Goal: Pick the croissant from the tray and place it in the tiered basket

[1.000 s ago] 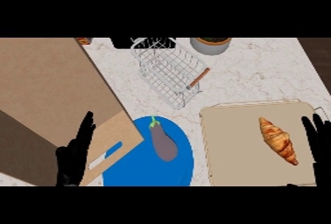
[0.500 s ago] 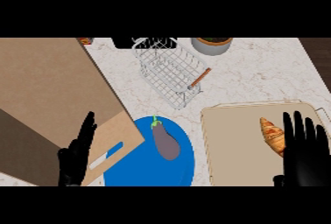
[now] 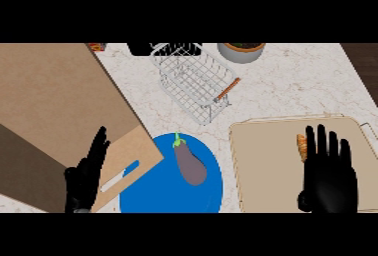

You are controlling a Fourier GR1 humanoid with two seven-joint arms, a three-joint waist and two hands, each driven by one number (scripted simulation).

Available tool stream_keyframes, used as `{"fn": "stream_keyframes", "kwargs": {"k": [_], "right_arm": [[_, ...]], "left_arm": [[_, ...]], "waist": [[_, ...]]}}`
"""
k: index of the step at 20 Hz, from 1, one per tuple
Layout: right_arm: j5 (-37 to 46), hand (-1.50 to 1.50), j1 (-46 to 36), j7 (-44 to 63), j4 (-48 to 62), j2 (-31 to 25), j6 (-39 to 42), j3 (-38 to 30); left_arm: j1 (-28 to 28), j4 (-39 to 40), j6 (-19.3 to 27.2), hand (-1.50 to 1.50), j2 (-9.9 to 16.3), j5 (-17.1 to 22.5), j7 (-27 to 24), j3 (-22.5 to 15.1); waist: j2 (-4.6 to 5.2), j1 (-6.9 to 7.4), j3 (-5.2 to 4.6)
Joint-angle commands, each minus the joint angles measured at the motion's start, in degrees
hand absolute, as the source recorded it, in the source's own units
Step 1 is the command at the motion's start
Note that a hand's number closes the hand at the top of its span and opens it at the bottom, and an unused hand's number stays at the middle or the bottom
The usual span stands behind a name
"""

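Right hand (image 3: 328, 172) now over golden-brown croissant (image 3: 301, 147), mostly hidden, on tray (image 3: 266, 165)

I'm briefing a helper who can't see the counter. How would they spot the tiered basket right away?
Start at the blue plate with the eggplant at the counter's near edge. Straight beyond it stands the tiered basket, left of a bowl. It is the only open white wire frame there.

My black right hand (image 3: 328, 172) covers the golden-brown croissant (image 3: 301, 147) on the beige tray (image 3: 266, 165) (purple eggplant (image 3: 190, 164) on round blue plate (image 3: 148, 197)).
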Motion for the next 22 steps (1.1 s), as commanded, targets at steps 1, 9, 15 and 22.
{"fn": "stream_keyframes", "kwargs": {"k": [1,9,15,22], "right_arm": [[0.02,-1.5,-3.82,1.18,4.15,1.64,4.94,-2.44],[1.43,-1.5,-1.66,2.05,6.25,3.98,6.27,-2.62],[1.56,-1.5,-2.67,0.93,9.59,4.92,6.88,-4.2],[-2.32,-1.5,-5.98,-1.42,10.33,3.98,10.82,-11.13]], "left_arm": [[-0.44,4.55,-0.3,0.0,-0.23,0.15,0.21,2.1],[-0.21,2.52,-0.71,0.0,-1.33,-1.58,3.83,0.95],[2.26,4.85,-1.52,0.0,-2.35,-2.13,-1.4,1.83],[1.39,5.57,-1.56,0.0,-3.49,-3.39,-1.89,2.53]], "waist": [[0.57,-0.01,-0.56],[0.46,-0.21,-0.53],[0.48,-0.15,-0.55],[0.49,-0.21,-0.56]]}}
